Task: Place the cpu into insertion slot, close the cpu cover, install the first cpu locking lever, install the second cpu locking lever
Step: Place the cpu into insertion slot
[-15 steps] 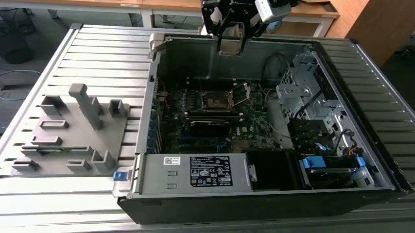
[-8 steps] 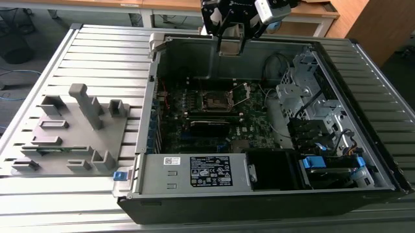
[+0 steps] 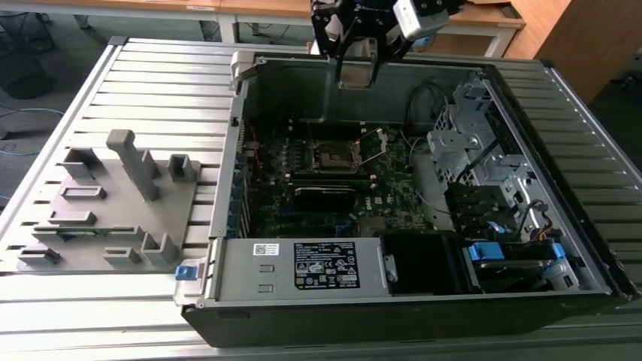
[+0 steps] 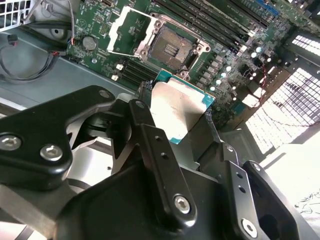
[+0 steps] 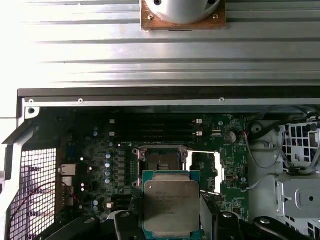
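Nearest the lens in the second wrist view, the matte black links of the end effector (image 4: 174,114) are seen, fastened with shiny hex screws. Its two fingers (image 4: 150,145) are clamped on opposite edges of the cpu (image 4: 182,100), a flat square with a dull grey metal top and a teal rim. Beyond it, on the green motherboard (image 4: 100,20), the insertion slot (image 4: 172,47) is seen bare: a square black socket with a dark centre and a metal rim. The cpu cover (image 4: 114,35), a thin silvery frame with a large square cut-out, is folded back on its hinge just beside the slot. Long narrow black memory slots (image 4: 220,22) are ranged nearby.

In the first wrist view the cpu (image 5: 171,202) is shown top-on and held clear of the board, its edge overlapping the empty insertion slot (image 5: 161,160) in the picture. The cpu cover (image 5: 205,153) is seen open to one side. A perforated metal wall (image 5: 30,185) of the computer case and the ribbed metal tabletop (image 5: 150,55) are added here.

In the exterior view the end effector (image 3: 358,75) is hung over the far wall of the open computer case (image 3: 401,320), well above the insertion slot (image 3: 333,158) and the raised cpu cover (image 3: 373,147). Inside the case a silver power supply (image 3: 240,274) with a white-and-black label is housed. On the exterior view's left, a grey fixture plate (image 3: 101,218) with upright blocks is laid on the tabletop (image 3: 131,83).
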Motion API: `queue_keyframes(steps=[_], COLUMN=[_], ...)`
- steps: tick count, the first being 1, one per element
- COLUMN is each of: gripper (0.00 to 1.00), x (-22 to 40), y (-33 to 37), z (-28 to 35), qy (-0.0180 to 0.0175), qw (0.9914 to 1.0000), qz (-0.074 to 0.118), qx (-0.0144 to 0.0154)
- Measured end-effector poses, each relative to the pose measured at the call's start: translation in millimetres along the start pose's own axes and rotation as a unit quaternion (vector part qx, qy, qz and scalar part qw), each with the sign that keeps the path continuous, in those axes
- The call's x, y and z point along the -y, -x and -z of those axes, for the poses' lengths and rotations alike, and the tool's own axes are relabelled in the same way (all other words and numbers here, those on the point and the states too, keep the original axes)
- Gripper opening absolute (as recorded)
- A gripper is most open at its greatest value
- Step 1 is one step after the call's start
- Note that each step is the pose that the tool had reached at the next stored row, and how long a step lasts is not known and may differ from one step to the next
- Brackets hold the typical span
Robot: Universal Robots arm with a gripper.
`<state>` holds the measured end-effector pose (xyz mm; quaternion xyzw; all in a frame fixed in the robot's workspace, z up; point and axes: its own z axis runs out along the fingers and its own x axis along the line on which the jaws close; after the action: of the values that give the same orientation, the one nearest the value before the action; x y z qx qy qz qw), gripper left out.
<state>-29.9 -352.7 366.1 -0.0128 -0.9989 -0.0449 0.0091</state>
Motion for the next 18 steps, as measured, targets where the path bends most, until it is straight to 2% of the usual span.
queue_keyframes(steps=[4, 18], gripper=[0.54, 0.54], x=[0.2, 0.4], y=[0.1, 0.1], z=[-3.1, -4.8], qy=[0.0000, 0.0000], qw=[1.00000, 1.00000], qz=[0.000, 0.000], qx=[0.0000, 0.0000])
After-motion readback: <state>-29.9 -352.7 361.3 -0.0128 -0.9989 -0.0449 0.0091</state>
